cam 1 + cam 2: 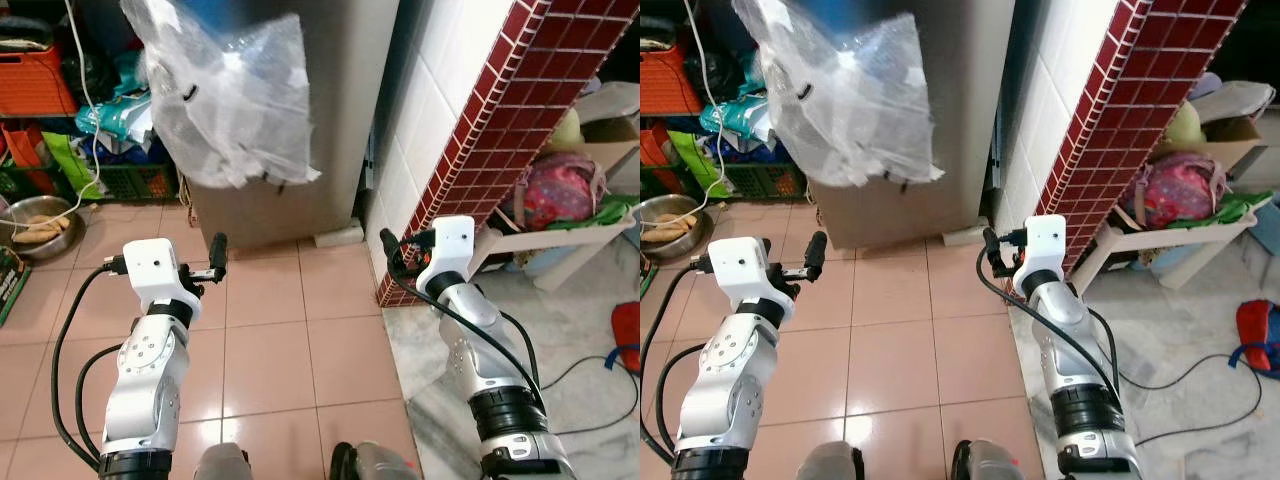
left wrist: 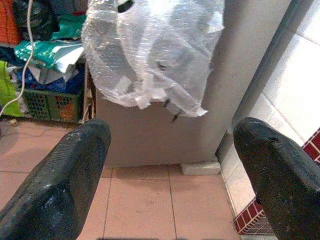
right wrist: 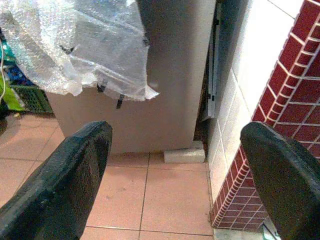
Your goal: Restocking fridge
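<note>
The grey fridge (image 1: 330,120) stands straight ahead with its door closed. A crumpled sheet of bubble wrap (image 1: 235,100) hangs over its front. My left gripper (image 2: 170,165) is open and empty, held above the pink floor tiles a short way before the fridge's lower left. My right gripper (image 3: 175,170) is also open and empty, level with the left one and near the fridge's right corner, beside the red brick wall (image 1: 480,150). Neither touches the fridge.
A white tiled wall (image 1: 420,110) and the brick pier close in the right side. A white block (image 1: 340,237) lies at the fridge's foot. At the left are a green crate (image 1: 130,180), an orange crate (image 1: 35,80) and a metal bowl (image 1: 40,225). A low white table (image 1: 560,235) holds bags.
</note>
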### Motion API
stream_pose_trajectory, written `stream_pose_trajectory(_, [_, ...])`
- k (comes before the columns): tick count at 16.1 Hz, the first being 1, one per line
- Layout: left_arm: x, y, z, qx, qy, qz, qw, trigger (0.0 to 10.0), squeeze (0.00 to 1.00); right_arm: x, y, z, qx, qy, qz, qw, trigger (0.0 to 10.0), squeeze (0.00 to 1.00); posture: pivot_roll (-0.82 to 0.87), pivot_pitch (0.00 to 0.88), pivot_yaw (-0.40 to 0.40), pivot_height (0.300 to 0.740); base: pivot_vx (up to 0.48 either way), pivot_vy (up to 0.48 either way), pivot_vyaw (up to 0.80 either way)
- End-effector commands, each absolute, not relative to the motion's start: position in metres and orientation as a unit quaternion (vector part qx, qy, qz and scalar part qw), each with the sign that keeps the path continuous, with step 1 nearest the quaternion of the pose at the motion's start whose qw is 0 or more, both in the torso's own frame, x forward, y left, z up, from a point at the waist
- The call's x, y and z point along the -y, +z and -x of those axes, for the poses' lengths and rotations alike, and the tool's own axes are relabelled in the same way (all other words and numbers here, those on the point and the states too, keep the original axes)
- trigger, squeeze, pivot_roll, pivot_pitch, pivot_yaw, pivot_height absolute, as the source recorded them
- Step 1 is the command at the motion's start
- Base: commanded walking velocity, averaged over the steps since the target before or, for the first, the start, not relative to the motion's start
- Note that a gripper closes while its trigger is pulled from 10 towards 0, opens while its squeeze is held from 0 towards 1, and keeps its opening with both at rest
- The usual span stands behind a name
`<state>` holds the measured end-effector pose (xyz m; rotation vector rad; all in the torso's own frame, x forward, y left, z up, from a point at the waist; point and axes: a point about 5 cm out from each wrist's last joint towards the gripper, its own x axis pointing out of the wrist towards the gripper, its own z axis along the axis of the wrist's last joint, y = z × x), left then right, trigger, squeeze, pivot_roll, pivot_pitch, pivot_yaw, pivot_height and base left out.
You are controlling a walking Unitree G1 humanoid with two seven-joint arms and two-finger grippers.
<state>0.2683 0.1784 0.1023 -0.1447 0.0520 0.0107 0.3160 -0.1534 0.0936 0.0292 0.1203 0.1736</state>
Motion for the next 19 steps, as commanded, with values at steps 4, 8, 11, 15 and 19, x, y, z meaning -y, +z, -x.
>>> stream_pose_trajectory(4, [-0.18,0.101,-0.27,-0.031,0.009,0.074,0.997,10.0,0.0,0.158,0.095,-0.317,-0.058,0.079,-0.016,0.995,10.0,0.0,0.08,0.021,-0.044,0.74,0.0,0.48,-0.8])
stream_pose_trajectory(8, [-0.18,0.102,-0.272,-0.03,0.008,0.078,0.997,10.0,0.0,0.158,0.095,-0.318,-0.058,0.081,-0.014,0.995,10.0,0.0,0.08,0.015,-0.046,0.74,0.0,0.48,-0.69])
stream_pose_trajectory(11, [-0.179,0.109,-0.272,0.001,-0.007,0.078,0.997,10.0,0.0,0.158,0.096,-0.319,-0.055,0.082,-0.011,0.995,10.0,0.0,0.08,0.007,-0.047,0.74,0.0,0.32,0.0])
stream_pose_trajectory(15, [-0.18,0.114,-0.272,0.016,-0.017,0.091,0.996,10.0,0.0,0.156,0.098,-0.32,-0.051,0.085,-0.009,0.995,10.0,0.0,0.08,0.008,-0.05,0.74,0.0,0.0,0.0])
stream_pose_trajectory(19, [-0.181,0.114,-0.273,0.021,-0.019,0.098,0.995,10.0,0.0,0.155,0.099,-0.322,-0.048,0.087,-0.008,0.995,10.0,0.0,0.08,0.011,-0.05,0.74,0.06,0.0,0.0])
